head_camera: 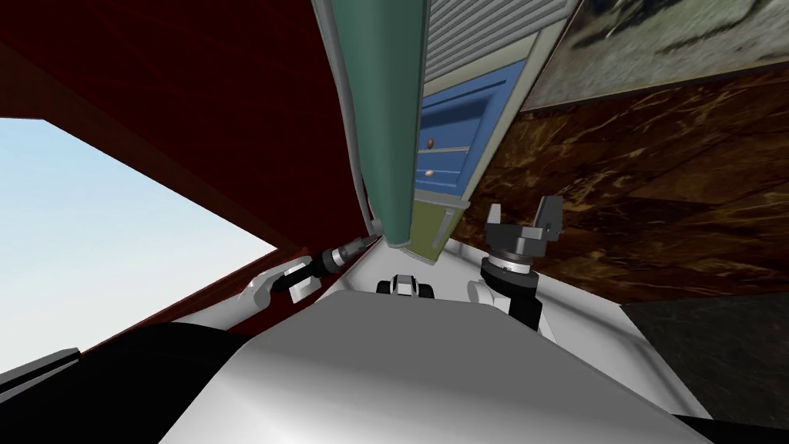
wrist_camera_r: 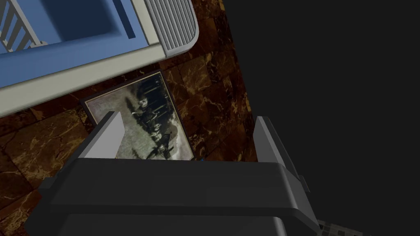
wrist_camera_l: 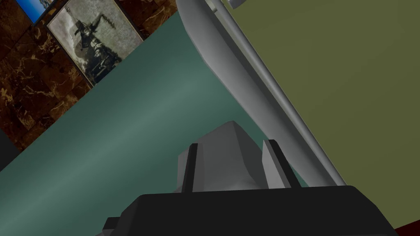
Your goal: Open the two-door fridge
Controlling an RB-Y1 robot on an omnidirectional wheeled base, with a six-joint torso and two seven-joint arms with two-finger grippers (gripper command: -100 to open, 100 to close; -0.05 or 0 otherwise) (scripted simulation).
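Note:
The fridge door (head_camera: 385,116) is a teal panel straight ahead, with a long grey handle (head_camera: 350,131) along its edge. My left gripper (head_camera: 375,233) reaches to the handle's lower end. In the left wrist view, the grey foot of the handle (wrist_camera_l: 229,159) sits between the fingers (wrist_camera_l: 274,164) of my left gripper (wrist_camera_l: 231,143), which press its two sides. The door's bottom rim runs away from there between the teal door (wrist_camera_l: 123,123) and an olive panel (wrist_camera_l: 348,82). My right gripper (head_camera: 524,214) hangs open and empty to the right of the fridge, and also shows open (wrist_camera_r: 186,119) in its own wrist view.
A blue cabinet (head_camera: 454,139) with small knobs stands just right of the fridge. A framed picture (head_camera: 655,46) hangs on the brown marbled wall (head_camera: 655,193). A dark red wall (head_camera: 193,100) and a bright window (head_camera: 92,231) lie to the left.

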